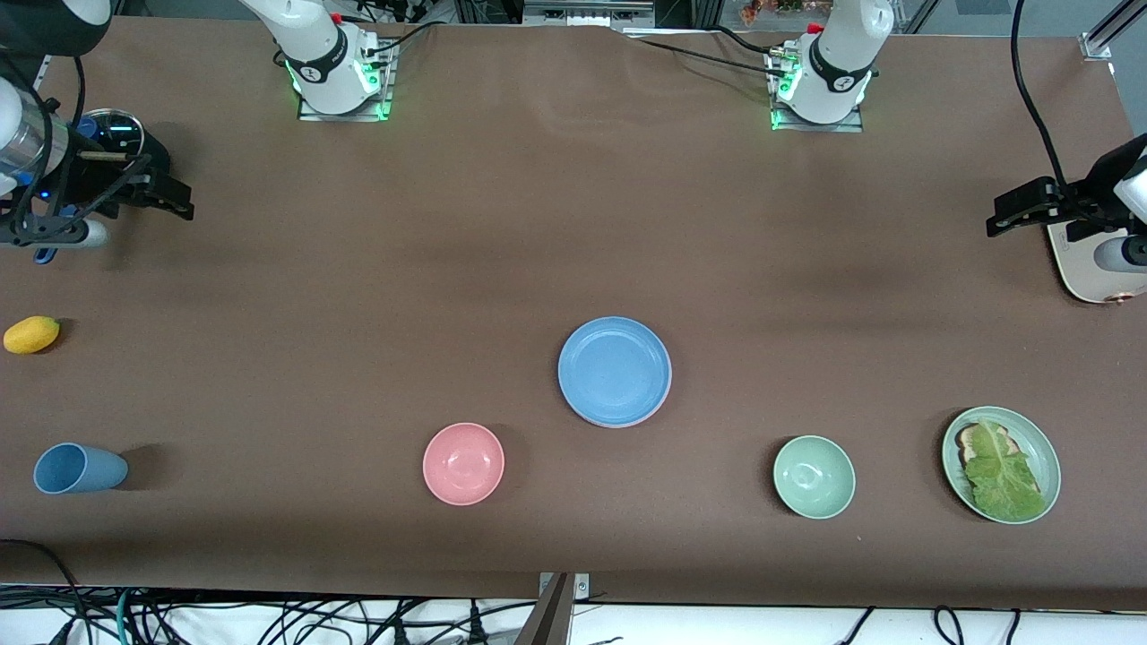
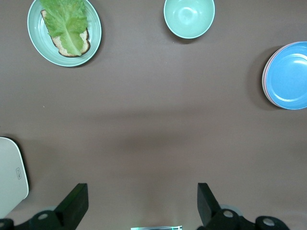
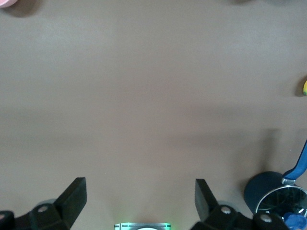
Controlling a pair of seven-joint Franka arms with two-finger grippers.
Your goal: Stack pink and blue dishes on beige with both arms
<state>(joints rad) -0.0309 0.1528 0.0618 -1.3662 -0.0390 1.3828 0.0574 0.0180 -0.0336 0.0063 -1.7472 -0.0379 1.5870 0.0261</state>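
With the blue plate [image 1: 615, 370] topping the stack, both spread, empty pincers, left pincer [image 1: 1017, 213] and right pincer [image 1: 170, 199], should wait clear at the table [image 1: 502, 224] ends.

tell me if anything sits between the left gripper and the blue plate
Nothing visible does. The left gripper hangs open over bare table at the left arm's end, and the brown table runs bare from there to the blue plate. The green bowl and lettuce plate lie nearer the front camera, off that line.
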